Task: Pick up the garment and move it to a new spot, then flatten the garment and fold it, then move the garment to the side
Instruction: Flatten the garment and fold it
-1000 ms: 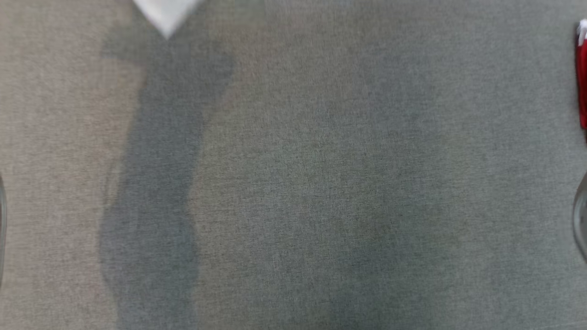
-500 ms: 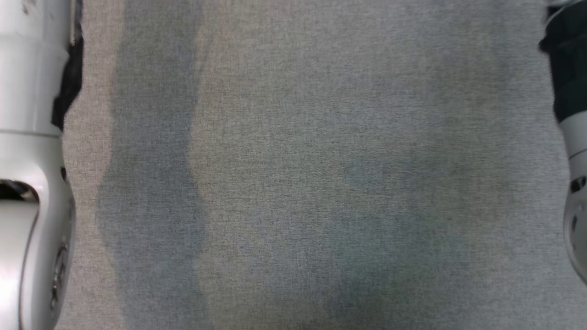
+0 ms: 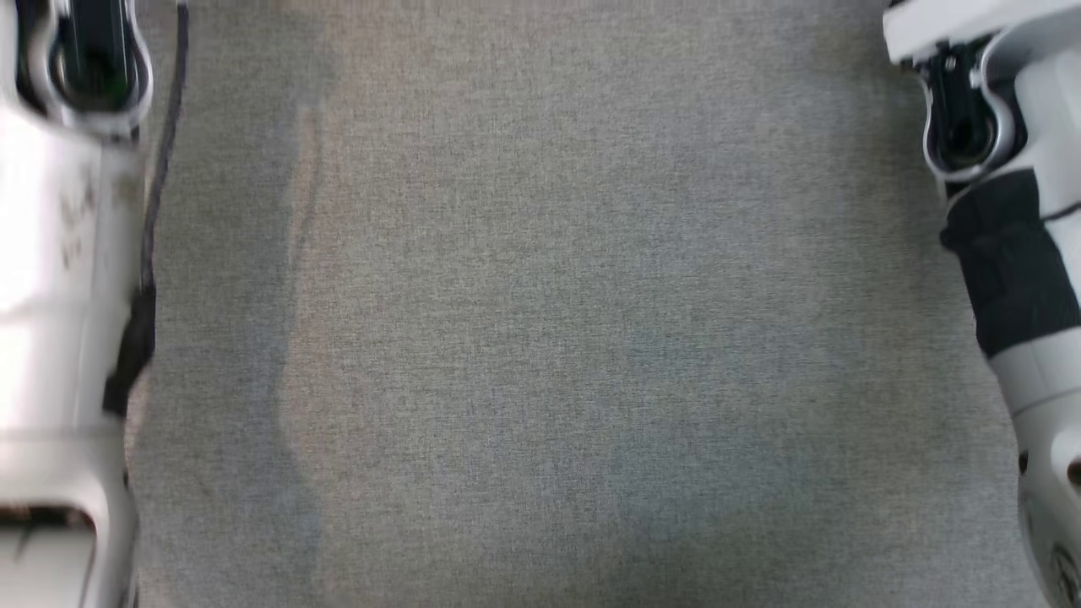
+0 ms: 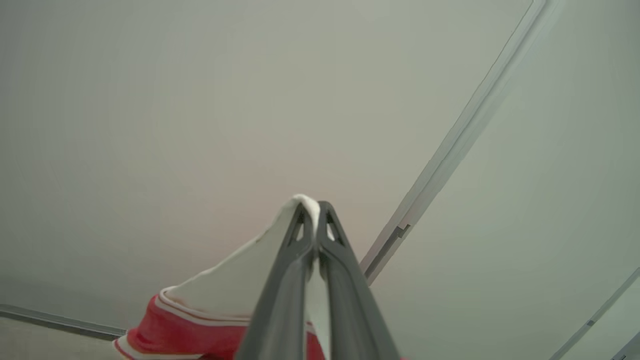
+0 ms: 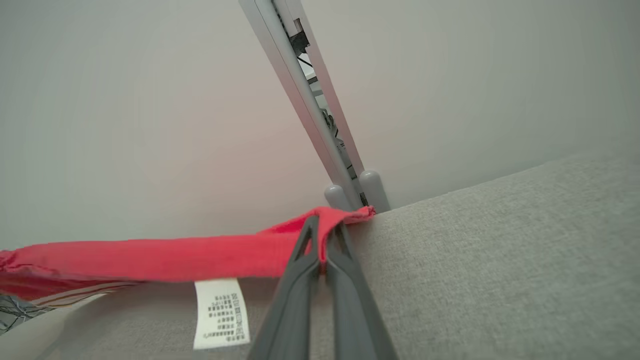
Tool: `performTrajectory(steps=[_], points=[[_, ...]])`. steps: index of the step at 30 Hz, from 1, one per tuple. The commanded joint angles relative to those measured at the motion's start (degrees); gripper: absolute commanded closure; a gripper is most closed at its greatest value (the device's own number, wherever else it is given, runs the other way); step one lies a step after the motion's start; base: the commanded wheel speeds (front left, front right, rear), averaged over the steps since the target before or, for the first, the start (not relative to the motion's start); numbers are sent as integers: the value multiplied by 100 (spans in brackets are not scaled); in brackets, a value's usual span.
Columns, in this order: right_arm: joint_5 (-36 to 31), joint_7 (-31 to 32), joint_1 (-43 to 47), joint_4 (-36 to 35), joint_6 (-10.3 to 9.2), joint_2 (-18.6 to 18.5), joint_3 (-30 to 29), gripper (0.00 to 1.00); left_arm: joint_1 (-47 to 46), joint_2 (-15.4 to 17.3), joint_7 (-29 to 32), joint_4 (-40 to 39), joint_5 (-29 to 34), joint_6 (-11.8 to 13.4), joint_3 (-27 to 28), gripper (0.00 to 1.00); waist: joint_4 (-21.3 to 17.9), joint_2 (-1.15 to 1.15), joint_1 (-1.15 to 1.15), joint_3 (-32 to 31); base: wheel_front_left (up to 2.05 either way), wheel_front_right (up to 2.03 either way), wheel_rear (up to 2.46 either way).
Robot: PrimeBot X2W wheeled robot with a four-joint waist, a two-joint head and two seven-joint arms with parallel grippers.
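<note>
The garment (image 5: 150, 257) is travelling with my forearms (image 3: 59, 253), newly flanking the head view. It is hanging stretched over the tabletop (image 5: 500, 250), my left pincer (image 4: 311, 212) clamping a white corner, my right pincer (image 5: 326, 225) clamping the red hem. I am judging it soft, light and saggy, so corners are the best hold.

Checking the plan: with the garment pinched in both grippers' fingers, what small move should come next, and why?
Probably lower both arms toward the gray surface to lay it flat: the left gripper and right gripper hold the garment stretched above it.
</note>
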Motion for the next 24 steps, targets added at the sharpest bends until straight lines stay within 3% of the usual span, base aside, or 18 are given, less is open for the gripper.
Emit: performTrajectory(steps=[1, 5, 12, 18, 24], points=[[176, -26, 264, -131, 3, -73, 82, 100, 470, 119, -12, -323, -32, 14, 74, 100, -27, 0, 0, -161, 0, 0, 0], [458, -26, 755, -415, 3, -188, 251, 100, 1473, 179, -29, -1039, -122, 191, 173, 100, 9, 0, 0, -395, 0, 0, 0], [807, -27, 2217, -1241, 3, -326, 282, 100, 3799, -70, -77, -2392, -210, 616, 192, 100, 133, 0, 0, -1137, 0, 0, 0], [897, -27, 3482, -1870, 3, -262, 92, 100, 5273, -164, -106, -2786, 270, 745, -143, 100, 206, 0, 0, -1804, 0, 0, 0], [902, -27, 4601, -2341, 3, -146, -256, 100, 6362, -363, -118, -2963, 344, 834, -265, 100, 316, 0, 0, -2426, 0, 0, 0]])
